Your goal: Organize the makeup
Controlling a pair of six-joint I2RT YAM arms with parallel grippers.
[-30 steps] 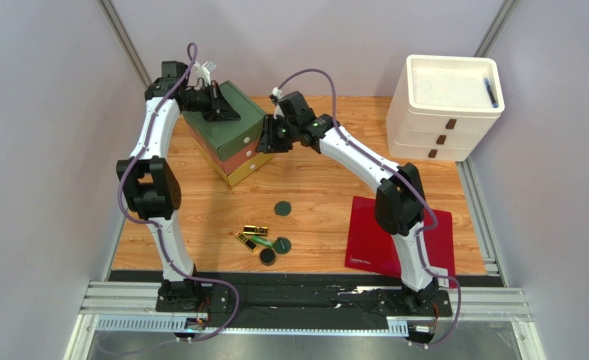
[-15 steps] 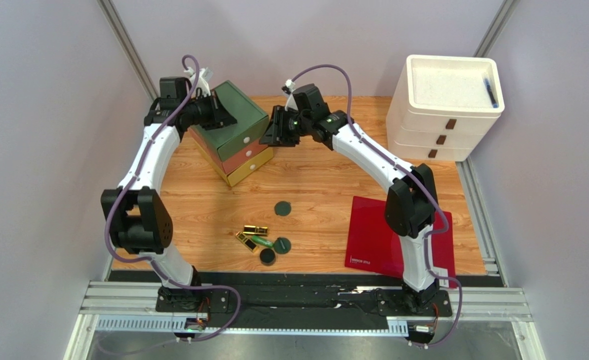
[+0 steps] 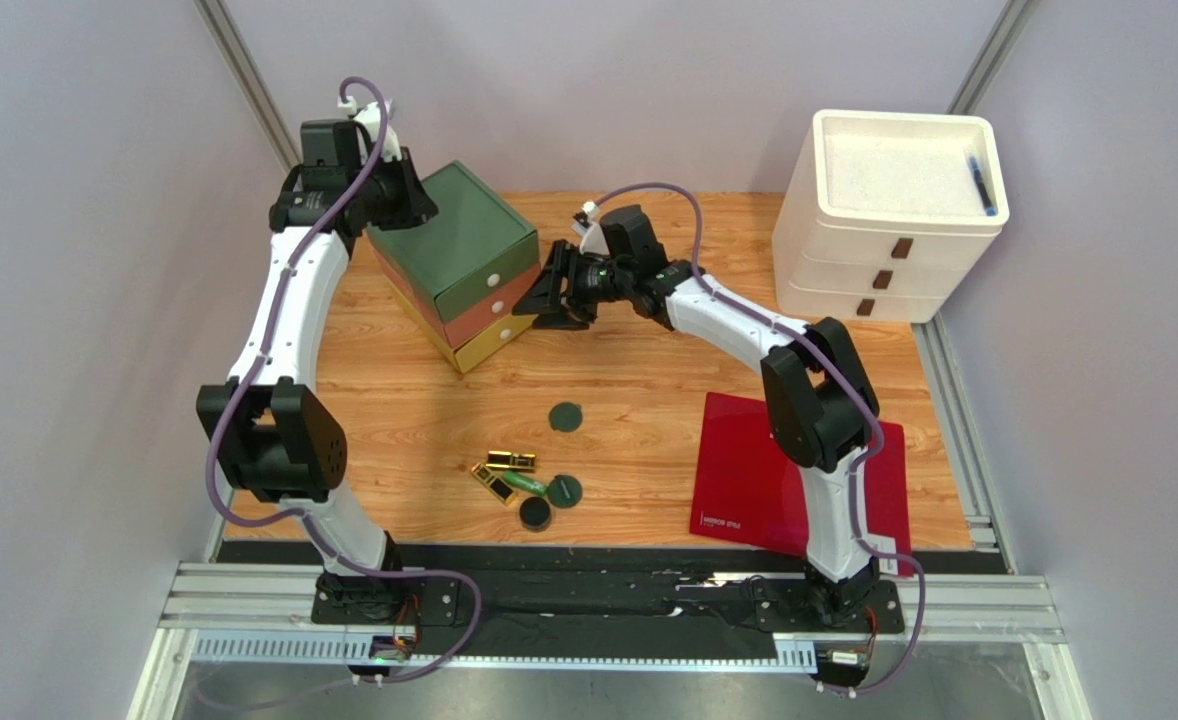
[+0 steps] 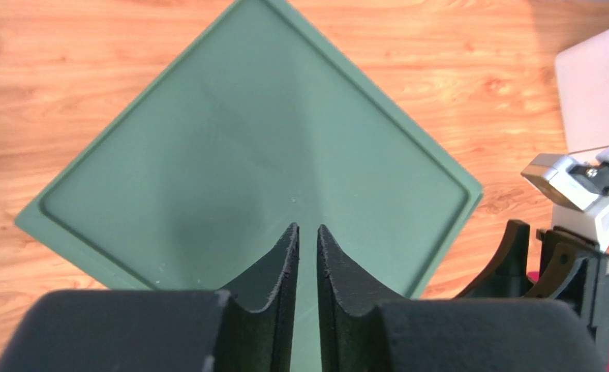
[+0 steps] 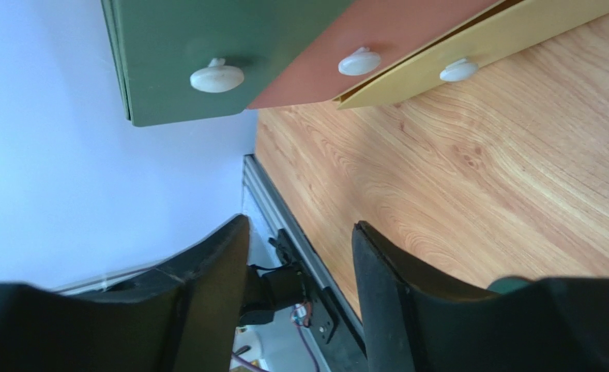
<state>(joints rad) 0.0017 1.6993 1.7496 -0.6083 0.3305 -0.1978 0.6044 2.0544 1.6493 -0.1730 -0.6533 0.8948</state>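
Lower centre, the makeup (image 3: pixel 528 483) lies loose: gold tubes (image 3: pixel 513 458), green compacts (image 3: pixel 564 488). Further up, the right claw (image 5: pixel 300 229) gapes empty, facing the knobs (image 5: pixel 217 77) of the drawer box (image 3: pixel 460 240). Upper left, the left claw (image 4: pixel 306 231), parted by a sliver and holding nothing, hovers over its green lid (image 4: pixel 245 155).
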